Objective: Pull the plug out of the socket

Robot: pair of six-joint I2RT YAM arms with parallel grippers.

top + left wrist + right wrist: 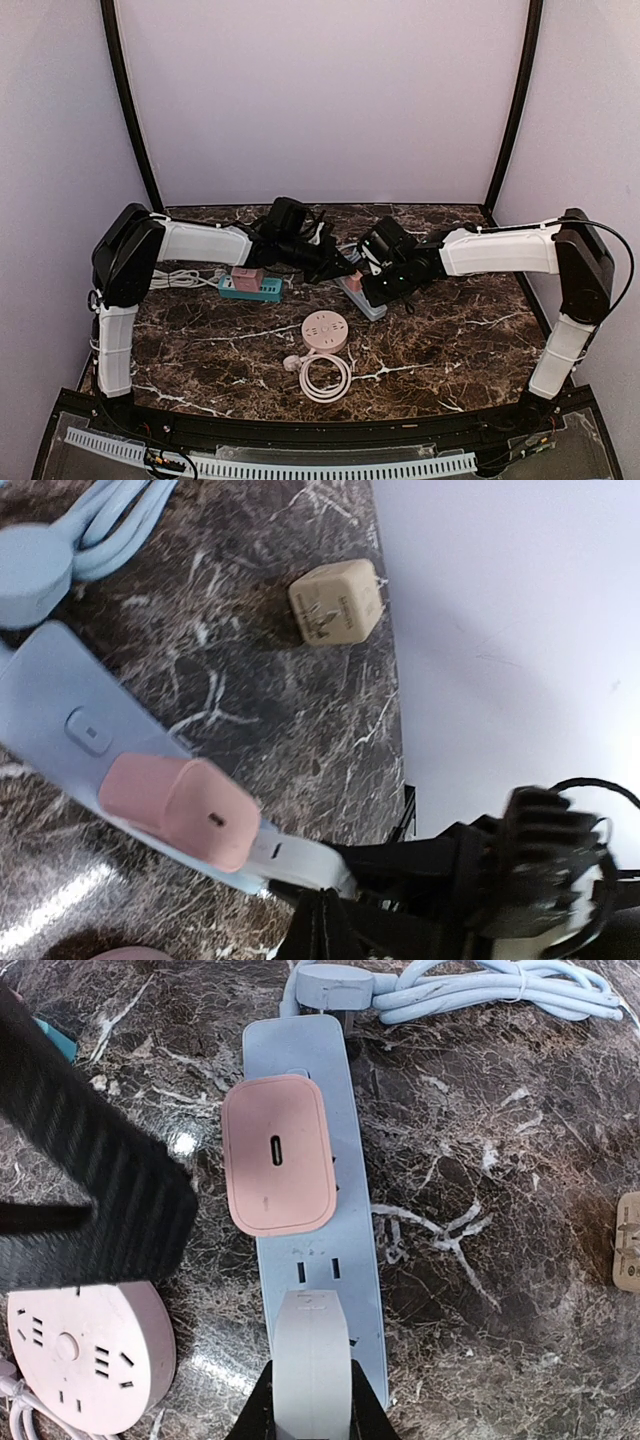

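Gripping white plug, right hand (310, 1360) near pink one

The charger (278, 1155) sits on the power strip (350, 1290), directly ahead of the right claw (310, 1360); the round socket hub (85, 1355) lies to its left.

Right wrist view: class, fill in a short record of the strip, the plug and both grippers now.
power strip: pale blue, flat on the marble table
pink plug: seated in the power strip, not yet pulled
right gripper: shut on a white plug on the power strip
left gripper: shut, beside the pink plug; contact unclear
nearby: round pink socket, loose beige plug
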